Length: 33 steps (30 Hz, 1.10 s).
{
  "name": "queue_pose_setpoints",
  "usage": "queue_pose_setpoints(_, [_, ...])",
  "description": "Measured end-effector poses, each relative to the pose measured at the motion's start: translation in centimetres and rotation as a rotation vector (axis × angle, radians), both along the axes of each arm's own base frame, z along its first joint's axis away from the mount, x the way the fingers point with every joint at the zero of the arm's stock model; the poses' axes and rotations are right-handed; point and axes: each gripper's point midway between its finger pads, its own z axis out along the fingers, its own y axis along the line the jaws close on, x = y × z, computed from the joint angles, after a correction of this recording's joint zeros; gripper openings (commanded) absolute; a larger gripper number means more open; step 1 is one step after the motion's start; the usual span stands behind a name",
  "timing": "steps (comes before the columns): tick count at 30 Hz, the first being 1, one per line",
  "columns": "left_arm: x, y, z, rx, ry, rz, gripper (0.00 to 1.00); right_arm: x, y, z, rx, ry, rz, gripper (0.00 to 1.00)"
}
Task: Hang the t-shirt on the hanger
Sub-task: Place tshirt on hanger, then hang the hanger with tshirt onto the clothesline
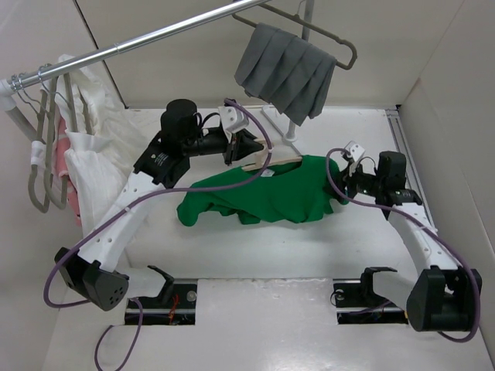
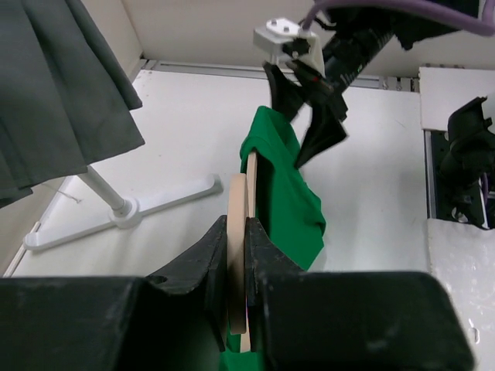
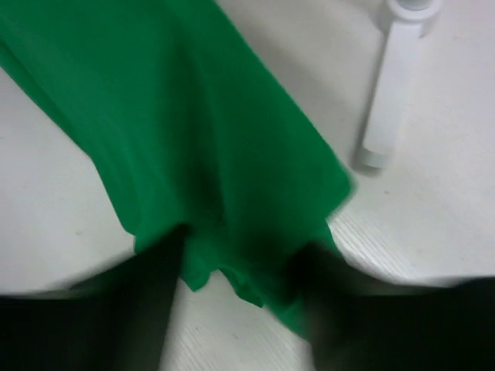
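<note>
One wrist view shows left jaws clamping hanger (image 2: 237, 232); right jaws' t-shirt (image 3: 201, 154) grip unclear.

One t-shirt (image 1: 271, 197), one cream hanger (image 2: 236, 209), one grey pleated cloth (image 1: 286, 73).

The white table (image 1: 255, 247) carries the bunched lower folds of the green t-shirt (image 1: 263, 197) and, behind it, a white rack foot (image 2: 166, 199)
</note>
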Motion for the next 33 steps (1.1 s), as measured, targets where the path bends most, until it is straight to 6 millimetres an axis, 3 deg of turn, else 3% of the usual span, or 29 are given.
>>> queue_pose_setpoints(1, [0.2,0.1,0.2,-0.007,0.001,0.006,0.00,0.0,0.4,-0.5,0.016,0.010,0.021,0.00])
queue_pose_setpoints(7, [1.4,1.3,0.7,-0.034,0.024,0.048,0.00,1.2,0.1,-1.0,0.057,0.023,0.017,0.00])
queue_pose_setpoints(8, [1.5,1.4,0.7,-0.035,0.024,0.052,0.00,1.4,-0.1,-0.9,0.057,0.016,0.009,0.04])
queue_pose_setpoints(9, [1.6,1.6,0.8,-0.036,0.024,0.056,0.00,1.6,-0.2,-0.8,0.056,0.008,0.003,0.24])
queue_pose_setpoints(10, [1.8,1.7,0.8,-0.035,0.022,0.061,0.00,1.7,-0.3,-0.8,0.055,0.008,-0.008,0.54])
queue_pose_setpoints(11, [1.9,1.8,0.8,-0.034,0.018,0.062,0.00,1.8,-0.5,-0.8,0.053,0.013,-0.017,0.99])
queue_pose_setpoints(15, [2.1,2.1,0.5,-0.010,-0.027,0.055,0.00,1.6,-0.8,-0.7,0.018,0.007,-0.015,1.00])
queue_pose_setpoints(17, [1.8,2.2,0.0,0.014,-0.046,0.036,0.00,1.6,-1.1,0.8,-0.017,-0.027,-0.003,1.00])
queue_pose_setpoints(21, [0.7,2.2,-1.3,0.062,-0.076,-0.039,0.00,1.3,-0.2,8.7,-0.089,-0.253,0.068,1.00])
queue_pose_setpoints(24, [0.0,2.1,-1.6,0.070,-0.088,-0.085,0.00,0.1,3.6,14.9,-0.112,-0.438,0.235,1.00])
queue_pose_setpoints(26, [-0.3,2.0,-1.6,0.069,-0.095,-0.105,0.00,-1.0,6.7,17.0,-0.122,-0.494,0.369,1.00])
queue_pose_setpoints(28, [-0.5,2.0,-1.6,0.069,-0.104,-0.121,0.00,-1.3,9.3,17.4,-0.141,-0.503,0.474,1.00])
queue_pose_setpoints(30, [-0.7,2.0,-1.6,0.069,-0.111,-0.131,0.00,-0.9,11.1,16.1,-0.171,-0.459,0.550,1.00])
queue_pose_setpoints(33, [-0.8,2.0,-1.6,0.068,-0.118,-0.139,0.00,0.1,12.8,10.8,-0.225,-0.309,0.637,1.00])
